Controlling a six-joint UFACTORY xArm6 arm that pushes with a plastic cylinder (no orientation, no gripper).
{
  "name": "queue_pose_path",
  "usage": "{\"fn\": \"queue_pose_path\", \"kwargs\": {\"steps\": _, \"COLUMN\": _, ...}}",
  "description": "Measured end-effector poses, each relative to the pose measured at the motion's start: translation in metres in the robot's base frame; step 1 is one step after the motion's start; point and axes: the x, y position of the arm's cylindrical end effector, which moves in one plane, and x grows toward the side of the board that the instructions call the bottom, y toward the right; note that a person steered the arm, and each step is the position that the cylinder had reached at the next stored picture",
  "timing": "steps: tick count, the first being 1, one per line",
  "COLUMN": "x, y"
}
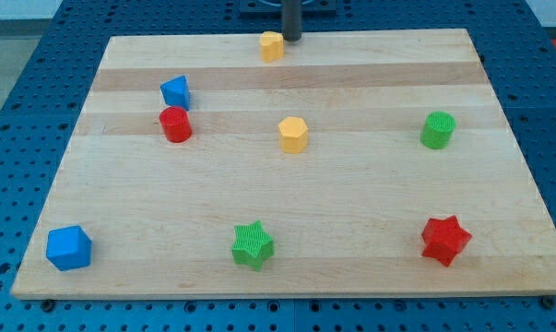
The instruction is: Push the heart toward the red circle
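Broadly, the desk point(370, 231) fills most of the view, a pale wooden board lying on a blue pegboard point(19, 111). The rod point(290, 17) comes down at the view's top edge, and my tip point(290, 39) meets the board just inside its far rim. It is a bare rod, with no end effector that could stand apart or together, so there is nothing clamped.

Just beside my tip, on its left in the view, sits the yellow heart point(272, 45); whether the two touch I cannot tell, as the gap is too small to read.

Down and to the left of my tip, well apart from it, stands the red circle point(175, 124), with the blue block point(175, 91) just above it and close to it; that blue shape looks roughly triangular. Almost straight below my tip, about mid-board, is the yellow hexagon point(293, 134). Down and to the right of my tip, near the board's right side, is the green circle point(437, 130).

Farthest from my tip, along the view's bottom, lie three more: the blue cube point(69, 247) at the left corner, the green star point(253, 245) nearly under my tip's line, and the red star point(444, 240) toward the right. All of these stand apart from one another.
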Motion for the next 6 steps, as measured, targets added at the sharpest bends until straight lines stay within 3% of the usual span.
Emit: {"fn": "queue_pose_path", "kwargs": {"steps": 6, "x": 0.025, "y": -0.022}}
